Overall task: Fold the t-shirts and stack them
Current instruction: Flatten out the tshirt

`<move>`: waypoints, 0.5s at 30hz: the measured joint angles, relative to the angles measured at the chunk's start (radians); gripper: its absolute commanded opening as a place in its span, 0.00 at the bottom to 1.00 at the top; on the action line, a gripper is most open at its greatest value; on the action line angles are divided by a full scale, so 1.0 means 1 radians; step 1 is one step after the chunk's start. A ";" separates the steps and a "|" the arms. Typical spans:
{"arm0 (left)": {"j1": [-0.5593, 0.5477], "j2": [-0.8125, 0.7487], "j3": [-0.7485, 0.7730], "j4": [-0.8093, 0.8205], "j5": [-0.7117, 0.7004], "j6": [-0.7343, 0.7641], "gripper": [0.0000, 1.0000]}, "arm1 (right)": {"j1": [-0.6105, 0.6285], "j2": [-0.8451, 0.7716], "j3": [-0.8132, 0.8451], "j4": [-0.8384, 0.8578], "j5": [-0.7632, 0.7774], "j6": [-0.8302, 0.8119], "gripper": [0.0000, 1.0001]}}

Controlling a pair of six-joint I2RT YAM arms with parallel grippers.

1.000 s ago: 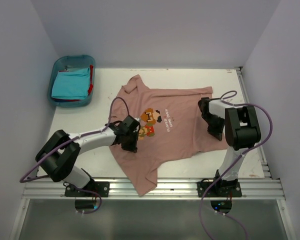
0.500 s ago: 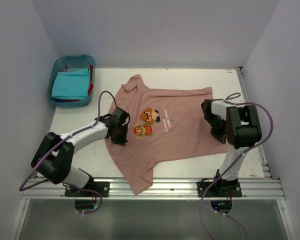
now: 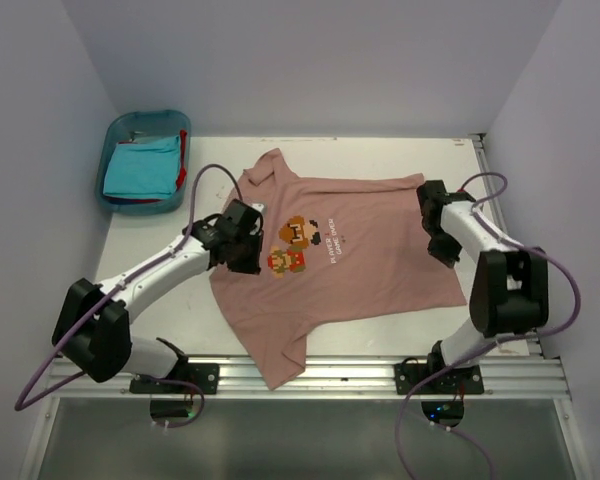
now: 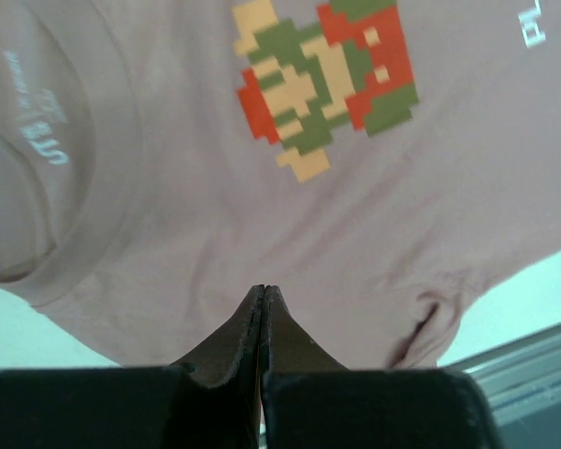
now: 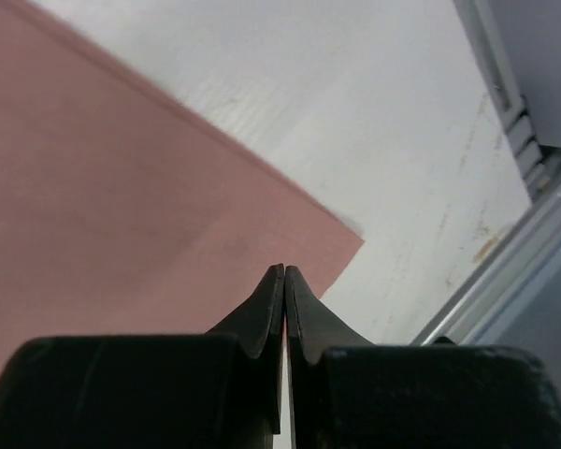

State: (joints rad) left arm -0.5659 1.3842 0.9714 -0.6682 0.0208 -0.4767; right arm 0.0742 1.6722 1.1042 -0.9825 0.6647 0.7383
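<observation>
A dusty pink t-shirt with a pixel-character print lies spread face up on the white table. My left gripper is shut and empty over the shirt near its collar; in the left wrist view its tips hover above the cloth below the print. Shut and empty too, my right gripper stands at the shirt's right edge, its tips over a corner of the pink cloth. A turquoise t-shirt and a red one lie in the bin.
A blue plastic bin stands at the back left corner. A metal rail runs along the table's right edge, close to my right arm. White walls enclose the table on three sides.
My left gripper moved from the chest print back and left toward the collar. My right arm stretched out farther back along the shirt's right edge. The shirt now lies flatter and wider.
</observation>
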 measured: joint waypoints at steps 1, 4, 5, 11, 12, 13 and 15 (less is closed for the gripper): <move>-0.018 0.000 -0.008 0.004 0.011 -0.005 0.00 | 0.003 -0.060 0.000 0.025 -0.038 -0.037 0.05; -0.068 0.007 -0.047 0.037 0.039 -0.022 0.00 | 0.023 -0.209 -0.001 0.104 -0.170 -0.125 0.00; -0.083 0.019 -0.062 0.055 0.050 -0.028 0.00 | 0.029 -0.249 -0.002 0.138 -0.222 -0.147 0.00; -0.095 0.158 -0.082 0.147 0.102 -0.055 0.00 | 0.039 -0.207 0.028 0.216 -0.374 -0.211 0.00; -0.098 0.169 -0.083 0.153 0.109 -0.059 0.00 | 0.039 -0.167 0.034 0.211 -0.368 -0.209 0.00; -0.105 0.175 -0.085 0.158 0.114 -0.063 0.00 | 0.039 -0.137 0.035 0.206 -0.366 -0.208 0.00; -0.129 0.172 -0.100 0.172 0.122 -0.073 0.00 | 0.039 -0.073 0.023 0.185 -0.350 -0.200 0.00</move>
State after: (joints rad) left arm -0.6945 1.5566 0.8715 -0.4965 0.1432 -0.5499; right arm 0.1131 1.5990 1.1275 -0.7979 0.3145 0.5388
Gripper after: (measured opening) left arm 0.004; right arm 0.009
